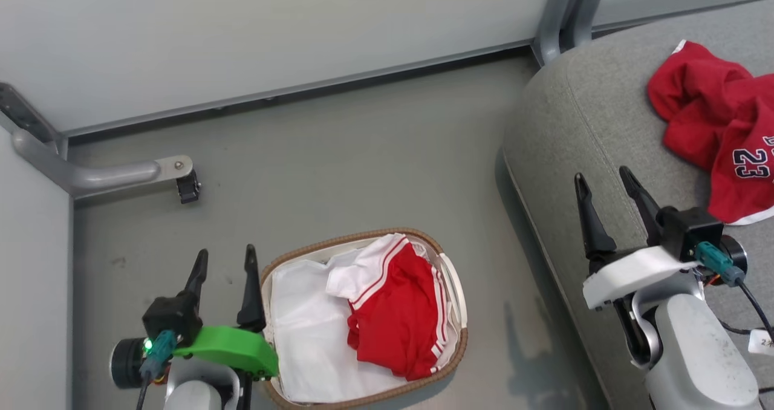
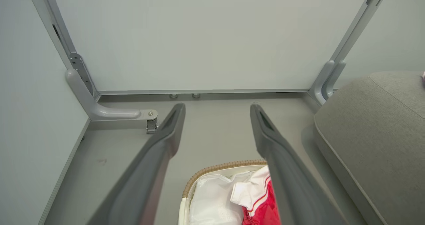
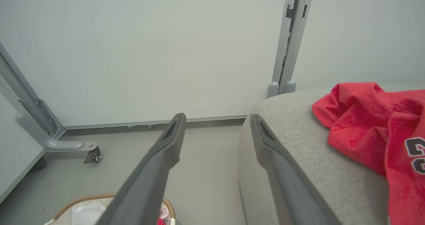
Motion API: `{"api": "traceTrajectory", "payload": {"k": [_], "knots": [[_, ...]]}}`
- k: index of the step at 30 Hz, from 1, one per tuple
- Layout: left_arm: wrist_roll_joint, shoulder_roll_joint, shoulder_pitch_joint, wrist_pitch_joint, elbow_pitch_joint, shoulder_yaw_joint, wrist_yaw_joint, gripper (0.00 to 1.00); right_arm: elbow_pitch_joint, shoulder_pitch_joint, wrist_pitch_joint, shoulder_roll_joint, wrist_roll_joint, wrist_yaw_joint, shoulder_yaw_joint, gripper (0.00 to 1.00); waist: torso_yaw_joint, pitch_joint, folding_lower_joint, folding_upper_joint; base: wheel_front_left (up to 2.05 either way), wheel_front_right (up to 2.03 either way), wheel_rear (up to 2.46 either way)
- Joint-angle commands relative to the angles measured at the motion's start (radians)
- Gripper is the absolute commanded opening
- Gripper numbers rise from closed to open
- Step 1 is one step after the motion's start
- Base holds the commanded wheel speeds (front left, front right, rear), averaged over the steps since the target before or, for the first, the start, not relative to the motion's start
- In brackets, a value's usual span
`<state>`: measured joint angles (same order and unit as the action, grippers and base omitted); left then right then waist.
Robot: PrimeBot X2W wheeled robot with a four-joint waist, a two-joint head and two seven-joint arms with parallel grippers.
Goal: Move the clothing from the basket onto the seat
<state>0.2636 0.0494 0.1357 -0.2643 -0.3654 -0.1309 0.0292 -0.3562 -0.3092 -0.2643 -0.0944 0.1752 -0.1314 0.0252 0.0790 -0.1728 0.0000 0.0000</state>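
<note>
floor (image 1: 338, 156): running grey up to the pale wall panels (image 1: 272, 29), with a metal foot and small caster (image 1: 187, 187) poking out at the left.
basket (image 1: 351, 238): sitting on the floor between the two arms, apart from the seat, its white liner (image 1: 302, 331) showing across the left half.
seat (image 1: 592, 113): filling the right side, its rounded grey corner and stitched seam facing the basket.
red-and-white garment (image 1: 393, 313): lying crumpled in the basket's right half, a white panel with red stripes flopping over its top, striped trim running along the right wall.
red jersey (image 1: 713, 126): lying bunched on the seat, a dark number 23 showing, part of it running off the head view's right edge.
left end effector (image 1: 226, 251): hanging wide open and gripping nothing, just beside the basket's left rim, fingers pointing up the head view.
right end effector (image 1: 602, 174): standing wide open too, nothing in it, hovering over the seat's near-left edge, near the red jersey but not touching it.
</note>
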Motion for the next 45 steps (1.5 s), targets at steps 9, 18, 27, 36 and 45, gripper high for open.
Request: {"api": "traceTrajectory", "payload": {"k": [9, 18, 27, 36, 45], "knots": [[0.054, 0.003, 0.191, 0.000, -0.198, -0.110, 0.024, 1.00, 0.079, -0.125, 0.000, 0.028, 0.025, 0.001, 0.021, 1.00, 0.135, -0.225, 0.0000, 0.0000, 0.00, 0.00, 0.00], [0.059, 0.005, 0.350, 0.000, -0.474, -0.220, 0.050, 1.00, 0.120, -0.186, 0.000, 0.041, 0.044, 0.001, 0.026, 1.00, 0.206, -0.363, 0.0000, 0.0000, 0.00, 0.00, 0.00], [0.044, 0.005, 0.486, 0.000, -0.738, -0.255, 0.071, 1.00, 0.155, -0.225, 0.000, 0.043, 0.082, 0.001, 0.034, 1.00, 0.251, -0.471, 0.0000, 0.0000, 0.00, 0.00, 0.00], [0.072, 0.005, 0.559, 0.051, -0.876, -0.278, 0.093, 1.00, 0.196, -0.244, 0.000, 0.043, 0.122, 0.001, 0.043, 1.00, 0.281, -0.546, 0.0000, 0.0000, 0.00, 0.00, 0.00], [0.119, 0.018, 0.591, 0.129, -0.911, -0.273, 0.100, 1.00, 0.248, -0.270, 0.000, 0.042, 0.128, 0.001, 0.054, 1.00, 0.298, -0.607, 0.0000, 0.0000, 0.00, 0.00, 0.00]]}}
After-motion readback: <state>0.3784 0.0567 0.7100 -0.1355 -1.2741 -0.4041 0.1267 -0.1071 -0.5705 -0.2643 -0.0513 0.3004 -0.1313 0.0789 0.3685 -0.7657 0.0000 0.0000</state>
